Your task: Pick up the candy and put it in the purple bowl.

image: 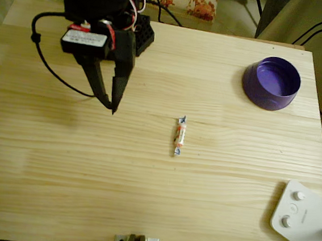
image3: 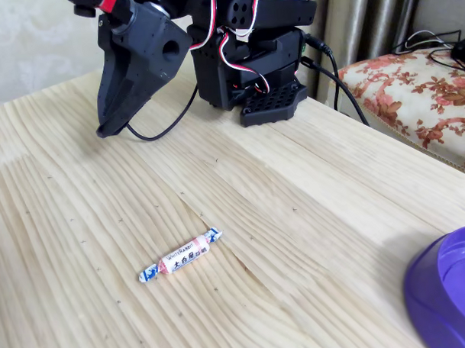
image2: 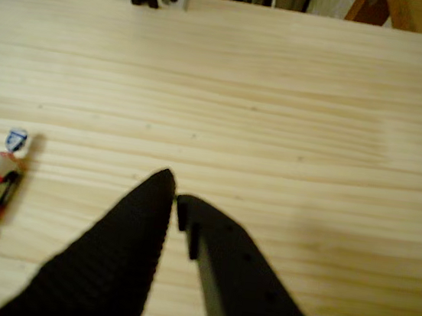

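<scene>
Gripper [image: 112, 105] fingers pressed together, nothing held, parked well left of candy [image: 179, 136]. Tiny wrapper easily nudged or missed if not spread beforehand. Bowl [image: 271, 82] far off.

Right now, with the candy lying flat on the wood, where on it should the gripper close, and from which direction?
Probably from straight above, closing across the thick orange-red middle of the candy. It lies flat on the table, long axis running near-to-far in the overhead view, so the fingers should straddle it left and right; the twisted ends look too thin to hold. The gripper sits shut, up and to the left.
</scene>
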Controlling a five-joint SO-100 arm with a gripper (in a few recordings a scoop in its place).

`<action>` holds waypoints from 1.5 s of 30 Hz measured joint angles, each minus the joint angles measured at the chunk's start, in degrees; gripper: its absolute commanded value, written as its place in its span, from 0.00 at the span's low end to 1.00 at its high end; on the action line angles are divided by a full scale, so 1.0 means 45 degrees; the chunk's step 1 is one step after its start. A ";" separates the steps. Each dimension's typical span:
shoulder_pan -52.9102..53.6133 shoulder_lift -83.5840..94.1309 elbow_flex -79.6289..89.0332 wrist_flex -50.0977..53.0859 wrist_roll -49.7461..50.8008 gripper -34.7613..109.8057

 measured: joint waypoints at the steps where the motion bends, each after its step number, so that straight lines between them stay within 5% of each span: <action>1: 0.0000 0.0000 0.0000 0.0000 0.0000 0.24; 45: -0.0098 0.0000 0.0000 0.0000 0.0000 0.24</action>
